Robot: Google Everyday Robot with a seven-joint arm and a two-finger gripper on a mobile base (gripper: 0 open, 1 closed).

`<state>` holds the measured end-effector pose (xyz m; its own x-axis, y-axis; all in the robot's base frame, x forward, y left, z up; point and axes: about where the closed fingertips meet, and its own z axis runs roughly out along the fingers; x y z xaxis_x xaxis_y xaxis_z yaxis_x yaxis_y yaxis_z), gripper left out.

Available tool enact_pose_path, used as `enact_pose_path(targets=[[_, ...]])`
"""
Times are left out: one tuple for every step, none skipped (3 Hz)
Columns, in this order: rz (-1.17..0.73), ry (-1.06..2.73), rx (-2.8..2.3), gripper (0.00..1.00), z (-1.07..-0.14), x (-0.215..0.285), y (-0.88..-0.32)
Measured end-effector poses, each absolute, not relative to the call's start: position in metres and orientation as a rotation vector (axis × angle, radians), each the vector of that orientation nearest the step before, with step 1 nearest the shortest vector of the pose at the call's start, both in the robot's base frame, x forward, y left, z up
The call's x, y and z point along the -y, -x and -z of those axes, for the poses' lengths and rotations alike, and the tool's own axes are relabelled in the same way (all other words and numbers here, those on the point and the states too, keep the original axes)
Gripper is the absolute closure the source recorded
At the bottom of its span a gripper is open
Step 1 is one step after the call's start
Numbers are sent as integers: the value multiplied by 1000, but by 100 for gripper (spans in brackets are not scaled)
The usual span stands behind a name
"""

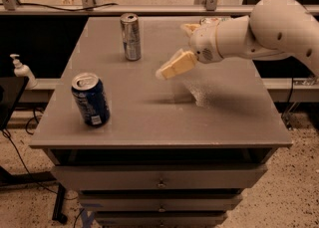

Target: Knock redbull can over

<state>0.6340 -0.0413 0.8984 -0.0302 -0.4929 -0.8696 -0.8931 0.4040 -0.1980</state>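
The redbull can [131, 37], slim and silver, stands upright at the back left of the grey table [149, 117]. My gripper [173, 51] hovers over the table's middle, to the right of the can and apart from it. Its cream fingers [175, 64] are spread open and hold nothing; the lower one points left towards the can. The white arm [259, 30] reaches in from the right.
A wider dark-blue can [90, 99] stands upright near the table's front left. A pale can [212, 21] lies mostly hidden behind the arm at the back right. A pump bottle [21, 70] stands on a ledge left of the table. Drawers [159, 179] sit below.
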Motion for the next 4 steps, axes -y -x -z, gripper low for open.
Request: enact_pose_path(targets=[[-526, 1133, -1654, 0, -893, 22, -674], [-583, 1040, -1658, 0, -879, -3, -701], [-656, 959, -1649, 0, -868, -29, -716], [-720, 904, -1624, 0, -867, -54, -728]])
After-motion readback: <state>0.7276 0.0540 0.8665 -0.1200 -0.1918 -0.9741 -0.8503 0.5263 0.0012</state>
